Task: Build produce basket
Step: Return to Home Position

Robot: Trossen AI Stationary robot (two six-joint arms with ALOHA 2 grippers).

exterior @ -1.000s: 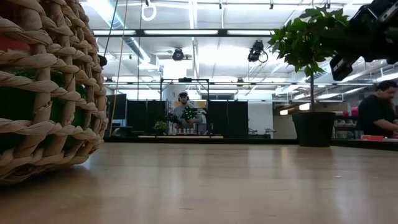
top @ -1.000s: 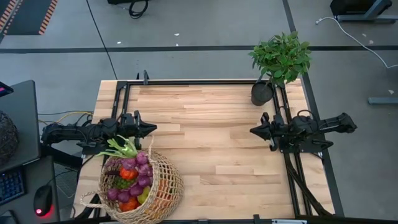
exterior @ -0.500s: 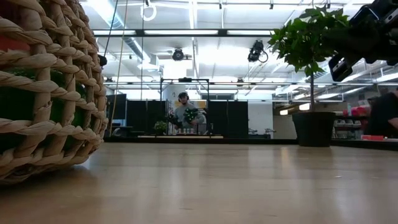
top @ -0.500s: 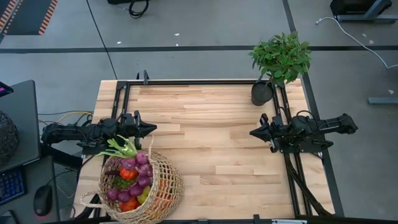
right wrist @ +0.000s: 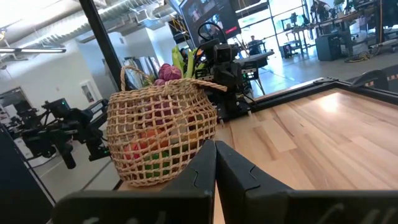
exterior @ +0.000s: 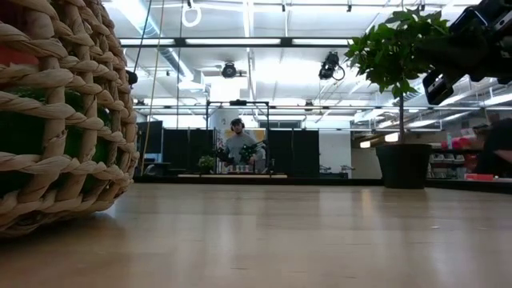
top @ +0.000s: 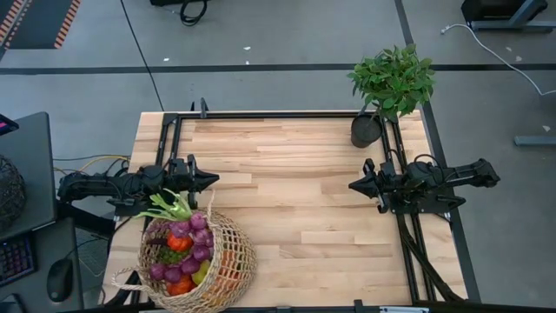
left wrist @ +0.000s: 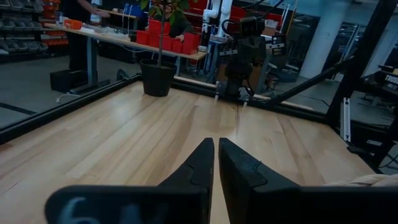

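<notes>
Hovering over the left side of the table [top: 295, 187], pointing inward toward its middle: left gripper [top: 211, 180], jaws pressed together with only a hairline slit between them in the left wrist view, pinching nothing. Facing it from the right side, level and aimed back across the wood: right gripper [top: 354, 184], jaws likewise drawn together, empty. Well apart from one another, with bare planks between.

Sitting upright at the near left corner, just beside the left gripper and nearer the table's front edge: the basket [top: 228, 265]. Heaped inside, up to the rim: the produce [top: 178, 252], with purple pieces, red and orange ones and a bit of yellow-green. Poking out over the far rim, toward the left gripper: leek greens [top: 167, 207]. Filling the left of the low view: the woven wall, resting on the wood, with red and green showing through the open weave.

Standing at the far right corner, beyond the right arm: potted plant [top: 391, 76], leafy, in a dark pot.
</notes>
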